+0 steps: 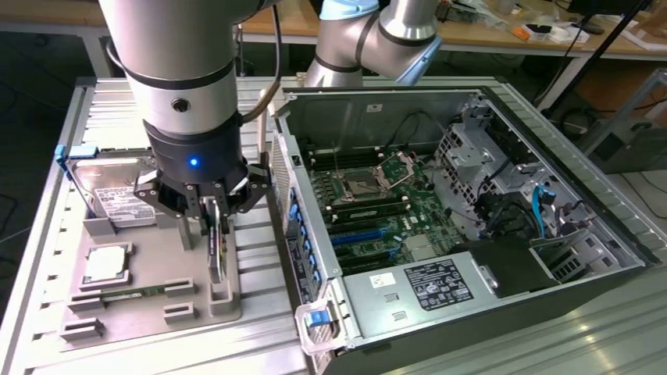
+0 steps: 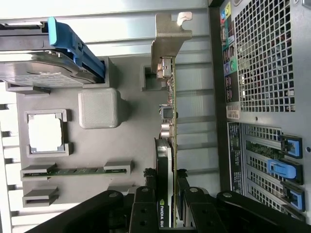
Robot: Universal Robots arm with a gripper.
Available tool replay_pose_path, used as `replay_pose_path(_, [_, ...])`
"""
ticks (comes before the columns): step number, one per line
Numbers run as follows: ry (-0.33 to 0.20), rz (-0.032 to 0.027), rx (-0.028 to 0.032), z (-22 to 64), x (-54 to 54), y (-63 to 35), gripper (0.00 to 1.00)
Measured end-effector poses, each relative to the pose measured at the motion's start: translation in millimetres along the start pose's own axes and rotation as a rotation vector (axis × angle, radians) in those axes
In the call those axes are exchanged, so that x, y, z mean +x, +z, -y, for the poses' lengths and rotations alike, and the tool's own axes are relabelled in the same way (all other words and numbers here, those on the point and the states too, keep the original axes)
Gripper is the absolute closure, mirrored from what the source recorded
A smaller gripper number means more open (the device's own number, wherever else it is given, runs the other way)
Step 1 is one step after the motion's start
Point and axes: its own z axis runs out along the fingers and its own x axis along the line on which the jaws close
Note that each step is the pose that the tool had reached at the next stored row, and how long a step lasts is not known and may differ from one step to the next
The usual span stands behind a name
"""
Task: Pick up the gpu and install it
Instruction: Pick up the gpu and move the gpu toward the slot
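In the exterior view, the hand (image 1: 214, 228) hangs in the left half of the frame over the gray tray (image 1: 172, 262). It is closed partway and grips both faces of the gpu (image 1: 217, 264), which is held edge-on in the air above its tray slot, just beside the open computer case (image 1: 376, 105) at centre and right. In the wrist view, the hand (image 2: 166, 174) clamps the gpu (image 2: 171, 121) at its black shroud end, with the silver bracket (image 2: 170, 36) at the opposite end.

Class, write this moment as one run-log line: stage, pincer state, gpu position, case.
stage: lift | pincer: shut on gpu | gpu: upright, edge-on in the air above grey tray slot | case: open, gpu not installed
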Motion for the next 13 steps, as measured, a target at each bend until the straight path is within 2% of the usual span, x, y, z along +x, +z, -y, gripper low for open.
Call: replay_pose_path(13, [0.000,0.0004,0.0046,-0.3,-0.4,-10.4,0.73])
